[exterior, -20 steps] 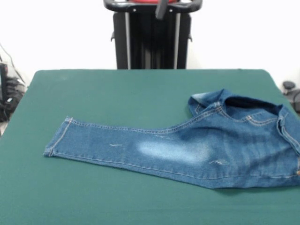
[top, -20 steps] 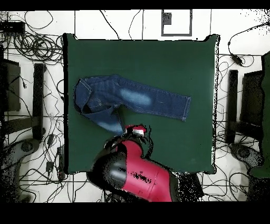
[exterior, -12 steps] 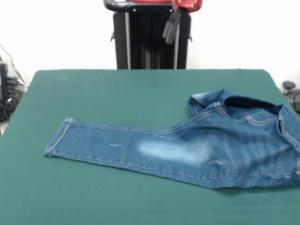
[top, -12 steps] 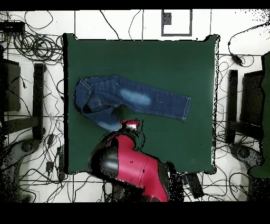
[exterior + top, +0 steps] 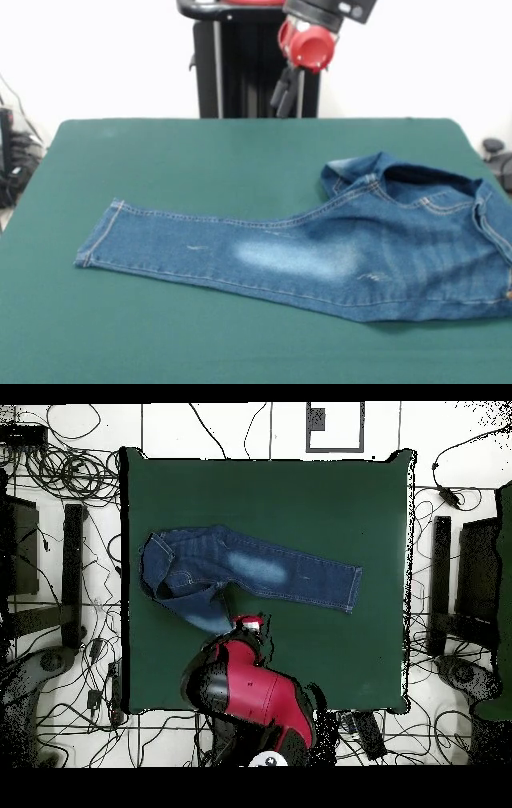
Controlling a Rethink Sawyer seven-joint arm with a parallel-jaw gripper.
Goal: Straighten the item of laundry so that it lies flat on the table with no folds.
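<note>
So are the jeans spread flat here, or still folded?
Still folded. On the jeans one leg lies straight across the table; the other is doubled up beside the waist.

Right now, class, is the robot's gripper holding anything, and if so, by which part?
Nothing is held. The gripper hangs in the air above the table, apart from the jeans, which lie untouched with one leg folded under.

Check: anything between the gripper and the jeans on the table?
Nothing visible. The gripper hangs above the far side of the table; only bare green top lies between it and the jeans, whose second leg is folded at the waist end.
</note>
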